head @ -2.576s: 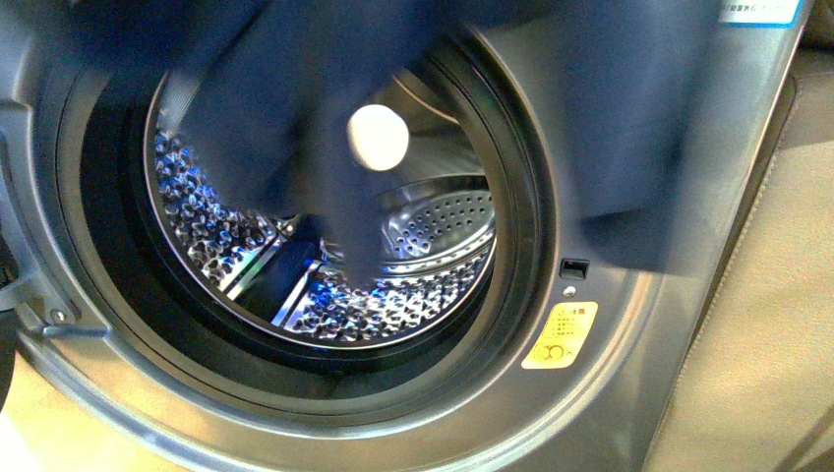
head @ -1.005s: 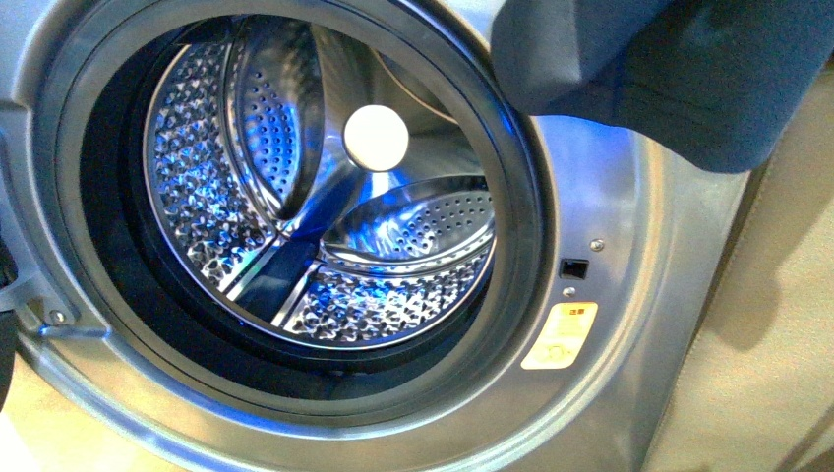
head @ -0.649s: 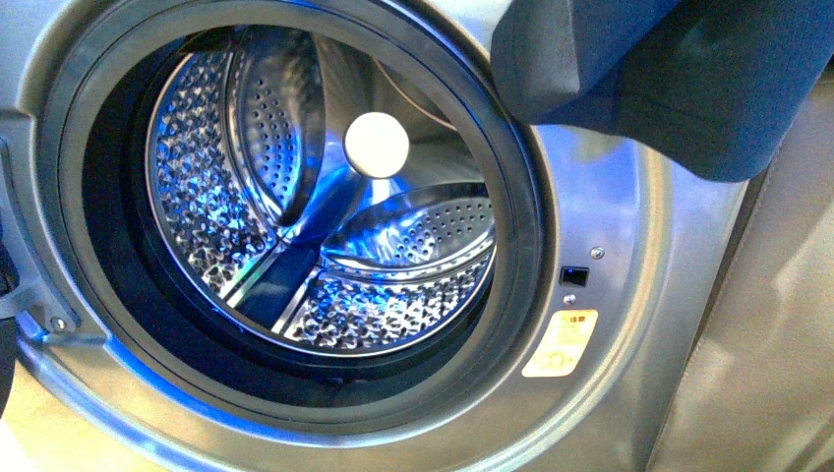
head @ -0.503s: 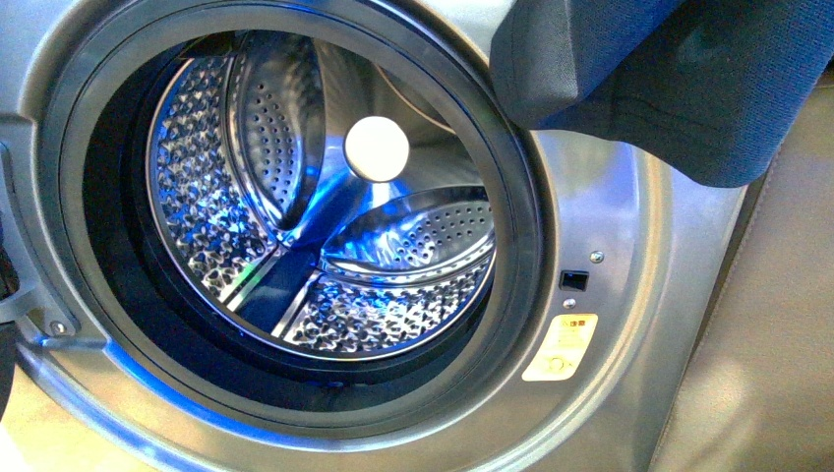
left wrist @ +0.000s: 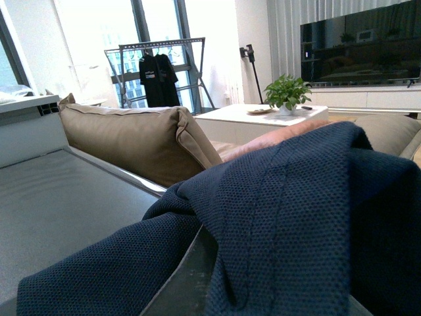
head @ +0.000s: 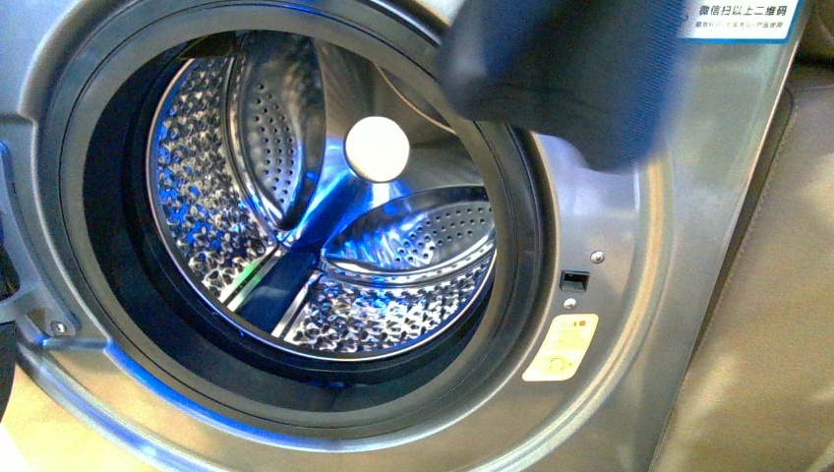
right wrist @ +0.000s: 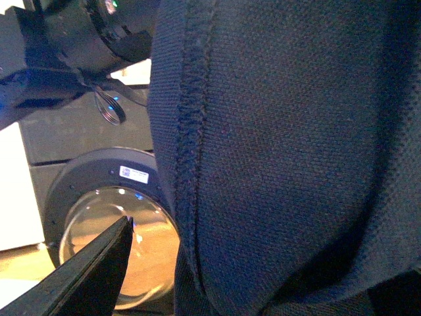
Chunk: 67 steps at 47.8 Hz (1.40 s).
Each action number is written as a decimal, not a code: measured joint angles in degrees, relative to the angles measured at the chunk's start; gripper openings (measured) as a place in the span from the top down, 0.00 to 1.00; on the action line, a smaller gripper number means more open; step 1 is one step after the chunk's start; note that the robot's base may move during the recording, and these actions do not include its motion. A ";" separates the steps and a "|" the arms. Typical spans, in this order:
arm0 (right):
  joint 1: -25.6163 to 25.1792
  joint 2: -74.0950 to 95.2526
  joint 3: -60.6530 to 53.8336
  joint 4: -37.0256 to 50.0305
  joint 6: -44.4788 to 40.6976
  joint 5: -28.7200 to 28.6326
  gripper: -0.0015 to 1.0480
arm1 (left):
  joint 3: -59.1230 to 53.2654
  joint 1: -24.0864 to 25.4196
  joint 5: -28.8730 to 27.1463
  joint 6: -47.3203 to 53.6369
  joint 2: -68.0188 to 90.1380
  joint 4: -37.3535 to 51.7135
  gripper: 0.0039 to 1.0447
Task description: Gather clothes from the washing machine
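The washing machine [head: 629, 295] fills the front view, its round mouth open and the shiny perforated steel drum [head: 325, 226] bare inside. The clothes [head: 561, 69], dark navy fabric, hang blurred at the top, over the upper right rim of the mouth. In the left wrist view my left gripper [left wrist: 263, 283] is shut on the clothes [left wrist: 296, 217], which drape over it; only one grey finger [left wrist: 184, 276] shows. In the right wrist view the clothes [right wrist: 283, 151] hang right in front of my open right gripper [right wrist: 217, 289]; one dark finger [right wrist: 85, 276] shows, the other is hidden.
A yellow sticker [head: 561, 346] and a blue-white label [head: 743, 18] are on the machine's front. The open porthole door [right wrist: 112, 243] shows in the right wrist view, below an arm [right wrist: 79, 33]. A tan sofa cushion [left wrist: 131, 138] lies behind the machine's top.
The clothes, first hanging in front of the drum, were lifted out to the upper right and have now swung left, uncovering the label. The drum holds no fabric.
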 joint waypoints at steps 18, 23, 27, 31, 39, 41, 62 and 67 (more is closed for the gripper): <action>11.04 -4.07 -0.68 -15.39 -9.22 17.11 0.07 | 0.09 0.00 -0.09 0.02 -0.02 0.00 0.87; 13.27 -4.26 -0.52 -19.93 -15.21 25.18 0.07 | 0.09 0.00 -0.13 0.02 -0.02 0.00 0.87; 14.84 -4.26 -0.52 -20.15 -19.12 31.41 0.07 | 0.09 0.00 -0.15 0.00 -0.02 0.00 0.87; 15.82 -4.28 -0.52 -19.04 -21.29 35.63 0.07 | 0.09 0.00 -0.15 0.00 0.00 0.00 0.87; 17.92 -4.37 0.00 -16.72 -25.29 43.19 0.07 | 0.15 0.00 -0.13 0.00 0.00 0.00 0.87; 18.38 -4.37 0.09 -16.24 -25.99 44.19 0.07 | 0.17 0.00 -0.13 0.00 -0.02 0.00 0.87; 21.44 1.11 7.89 -20.15 -17.14 51.01 0.07 | 0.31 0.02 -0.20 0.00 -0.02 0.00 0.87; 21.77 3.32 11.21 -23.23 -13.27 53.13 0.07 | 0.31 0.02 -0.39 0.00 -0.02 0.00 0.87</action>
